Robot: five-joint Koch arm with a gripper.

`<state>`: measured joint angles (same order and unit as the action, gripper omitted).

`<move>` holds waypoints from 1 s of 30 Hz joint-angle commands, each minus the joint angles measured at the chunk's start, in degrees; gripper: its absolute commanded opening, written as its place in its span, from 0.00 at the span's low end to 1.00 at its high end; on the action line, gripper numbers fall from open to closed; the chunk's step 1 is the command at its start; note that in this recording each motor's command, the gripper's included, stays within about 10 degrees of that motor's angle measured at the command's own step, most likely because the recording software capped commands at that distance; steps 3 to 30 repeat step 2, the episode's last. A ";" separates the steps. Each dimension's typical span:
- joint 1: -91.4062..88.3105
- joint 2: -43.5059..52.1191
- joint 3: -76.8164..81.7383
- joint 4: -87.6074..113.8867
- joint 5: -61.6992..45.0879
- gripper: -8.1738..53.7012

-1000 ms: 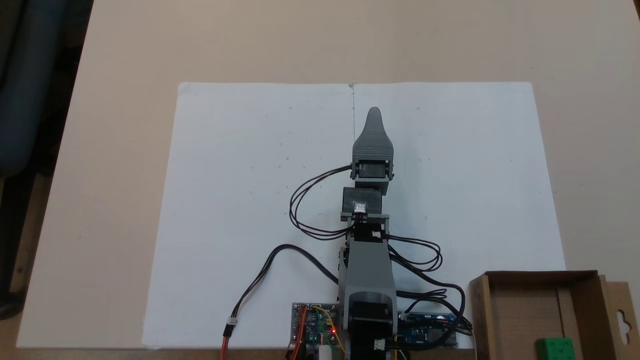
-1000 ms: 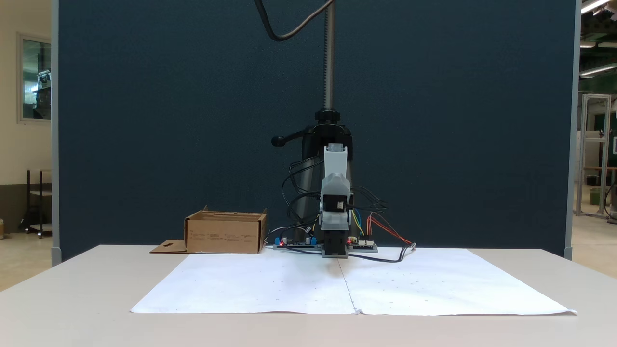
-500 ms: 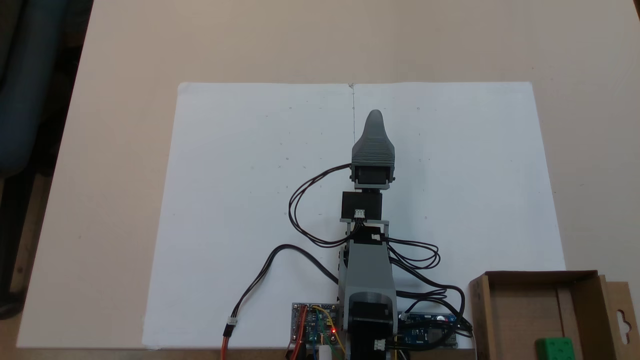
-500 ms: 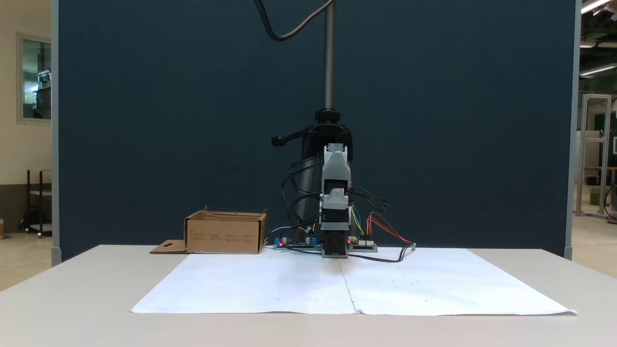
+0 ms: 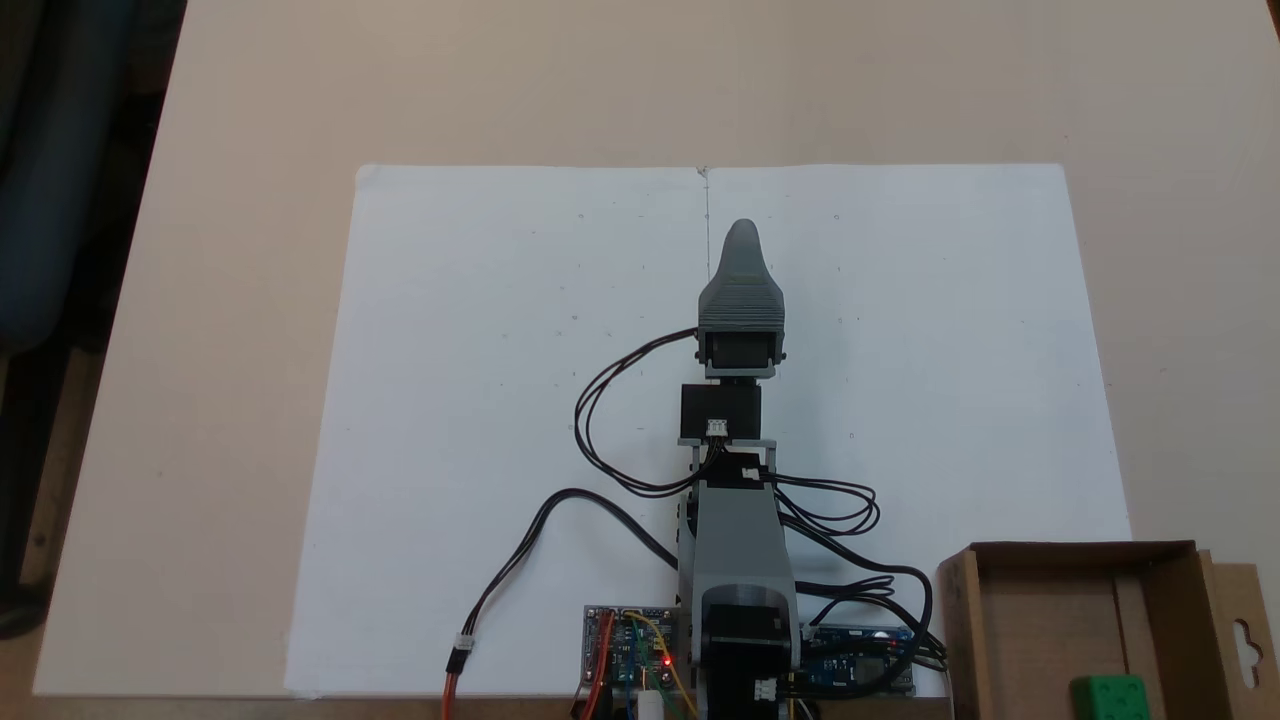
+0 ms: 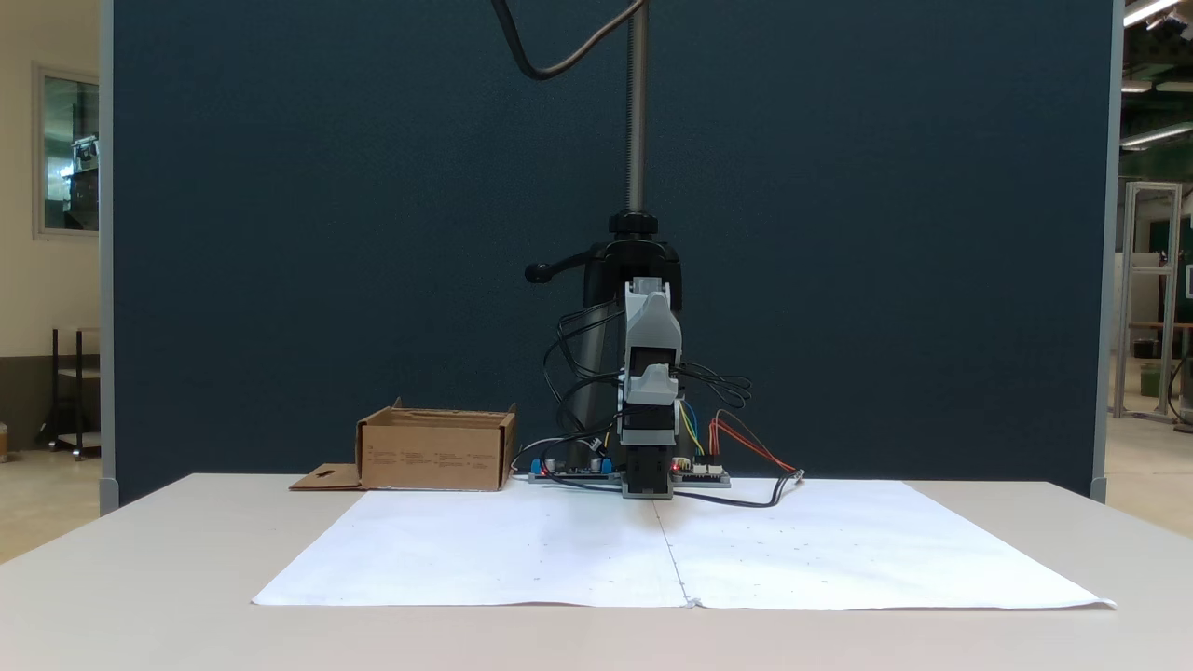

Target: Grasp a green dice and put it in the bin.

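Green dice (image 5: 1108, 695) in bin (image 5: 963, 620); gripper (image 5: 742, 235) well apart.

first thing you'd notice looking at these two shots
The bright green dice stands out first: it already sits inside the brown cardboard bin, at the lower right of a fixed view from above. Next comes the grey arm, stretched along the middle of the white paper sheet, its gripper over the paper's centre seam, far from the bin.
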<state>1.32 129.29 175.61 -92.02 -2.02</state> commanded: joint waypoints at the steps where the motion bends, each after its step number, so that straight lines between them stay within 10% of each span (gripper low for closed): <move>1: 0.35 6.42 3.60 -5.98 -2.37 0.85; 30: 0.35 6.42 3.60 -5.98 -2.37 0.85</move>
